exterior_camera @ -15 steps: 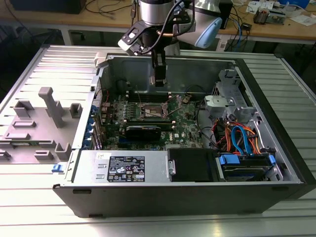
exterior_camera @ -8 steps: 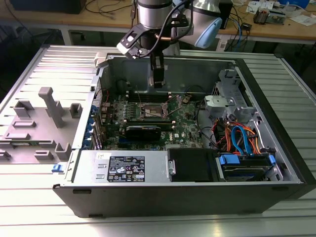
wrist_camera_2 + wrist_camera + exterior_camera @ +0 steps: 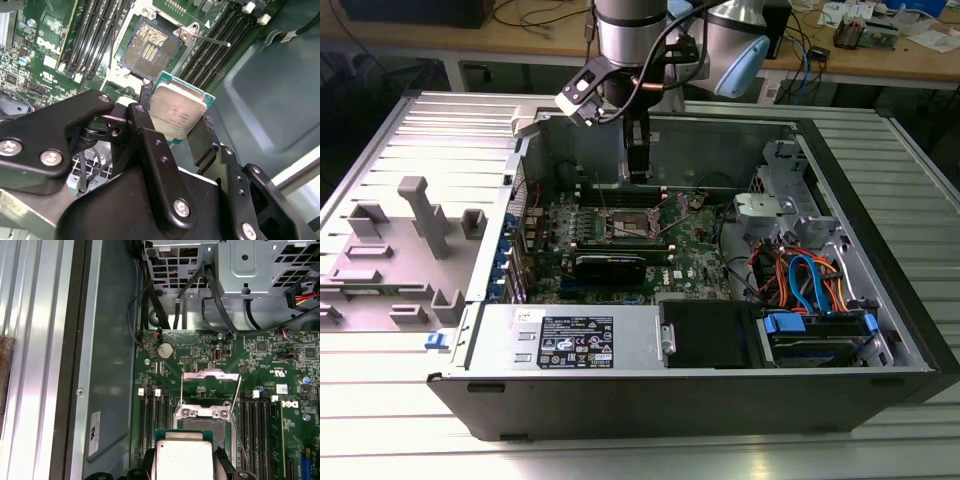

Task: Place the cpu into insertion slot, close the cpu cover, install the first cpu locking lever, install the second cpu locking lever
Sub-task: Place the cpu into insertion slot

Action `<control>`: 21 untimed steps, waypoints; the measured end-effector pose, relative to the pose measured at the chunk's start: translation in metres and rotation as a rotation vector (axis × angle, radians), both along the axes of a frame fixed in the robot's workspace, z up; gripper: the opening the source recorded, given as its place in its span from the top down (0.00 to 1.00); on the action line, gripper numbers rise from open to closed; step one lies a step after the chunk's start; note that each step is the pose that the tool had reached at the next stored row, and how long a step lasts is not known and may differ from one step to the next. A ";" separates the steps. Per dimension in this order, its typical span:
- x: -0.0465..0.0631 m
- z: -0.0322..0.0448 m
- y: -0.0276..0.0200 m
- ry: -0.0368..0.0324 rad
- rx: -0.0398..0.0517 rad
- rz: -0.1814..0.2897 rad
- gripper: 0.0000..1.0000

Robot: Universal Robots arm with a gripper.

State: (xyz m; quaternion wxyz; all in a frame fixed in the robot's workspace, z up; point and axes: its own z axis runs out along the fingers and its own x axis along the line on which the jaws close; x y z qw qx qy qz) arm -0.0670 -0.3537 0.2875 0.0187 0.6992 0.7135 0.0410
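Note:
In both wrist views my gripper (image 3: 176, 114) (image 3: 183, 462) is shut on the cpu (image 3: 175, 107) (image 3: 182, 455), a flat square chip with a dull silver top, one black finger on each of two opposite edges. The cpu hangs above the board, close to the insertion slot (image 3: 147, 50), which lies uncovered with its dark pin field showing. The cpu cover (image 3: 210, 374) stands tilted open at the slot's far side. A thin wire locking lever (image 3: 212, 41) (image 3: 235, 405) sticks up free beside the slot. In the exterior view the gripper (image 3: 638, 170) hangs inside the open case above the slot (image 3: 625, 225).
Long black memory slots (image 3: 95, 35) (image 3: 152, 415) flank the socket on both sides. A black card (image 3: 610, 265) lies across the green board. Cables and a drive cage (image 3: 810, 270) fill the exterior view's right of the case. Grey case walls (image 3: 107, 365) border the board.

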 end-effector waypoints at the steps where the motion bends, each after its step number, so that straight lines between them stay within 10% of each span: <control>1: -0.001 -0.0017 -0.0001 0.0000 0.0001 0.000 0.46; 21: -0.003 -0.0194 -0.0014 0.0001 -0.0001 0.000 0.46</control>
